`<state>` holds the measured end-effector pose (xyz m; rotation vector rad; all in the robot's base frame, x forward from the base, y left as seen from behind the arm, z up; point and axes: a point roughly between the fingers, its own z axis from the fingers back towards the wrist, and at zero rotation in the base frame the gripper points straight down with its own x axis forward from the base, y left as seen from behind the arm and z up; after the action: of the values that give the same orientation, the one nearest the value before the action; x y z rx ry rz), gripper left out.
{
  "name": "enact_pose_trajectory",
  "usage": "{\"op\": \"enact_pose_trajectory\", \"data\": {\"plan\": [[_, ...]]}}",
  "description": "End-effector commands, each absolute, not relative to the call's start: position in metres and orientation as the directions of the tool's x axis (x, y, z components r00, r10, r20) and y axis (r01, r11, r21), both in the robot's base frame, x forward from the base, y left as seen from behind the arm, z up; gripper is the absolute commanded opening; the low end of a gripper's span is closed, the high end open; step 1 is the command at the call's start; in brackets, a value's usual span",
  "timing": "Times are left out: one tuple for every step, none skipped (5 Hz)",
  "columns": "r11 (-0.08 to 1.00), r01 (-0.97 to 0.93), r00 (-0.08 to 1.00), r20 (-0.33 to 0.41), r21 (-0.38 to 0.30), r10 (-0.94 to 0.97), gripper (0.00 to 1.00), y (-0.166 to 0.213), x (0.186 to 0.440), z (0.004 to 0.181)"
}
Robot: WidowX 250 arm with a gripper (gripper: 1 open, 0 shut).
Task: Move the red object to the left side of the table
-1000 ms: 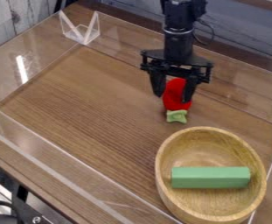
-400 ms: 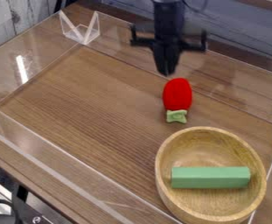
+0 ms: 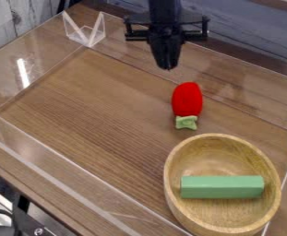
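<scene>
Above the table's (image 3: 96, 111) far edge hangs the gripper (image 3: 167, 63), fingers nearly together, holding nothing. 1 red object (image 3: 186, 100) lies right of centre, near the bowl (image 3: 222, 184). Grasping seems not yet done; next, descend, grip, carry left.

High front view over the table (image 3: 96, 101)

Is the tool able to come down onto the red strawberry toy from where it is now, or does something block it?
Probably yes. The tool hangs above the table, up and to the left of the red strawberry toy in the picture. Nothing lies between them; the wooden bowl with the green block sits apart, nearer the camera.
</scene>
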<state>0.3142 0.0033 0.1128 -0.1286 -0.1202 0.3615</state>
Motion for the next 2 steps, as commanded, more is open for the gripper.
{"op": "enact_pose_trajectory", "data": {"plan": [[0.928, -0.340, 0.926, 0.118, -0.153, 0.359, 1.00, -0.008, 0.318, 0.110], [0.932, -0.332, 0.933, 0.094, -0.143, 0.346, 1.00, -0.016, 0.322, 0.090]]}}
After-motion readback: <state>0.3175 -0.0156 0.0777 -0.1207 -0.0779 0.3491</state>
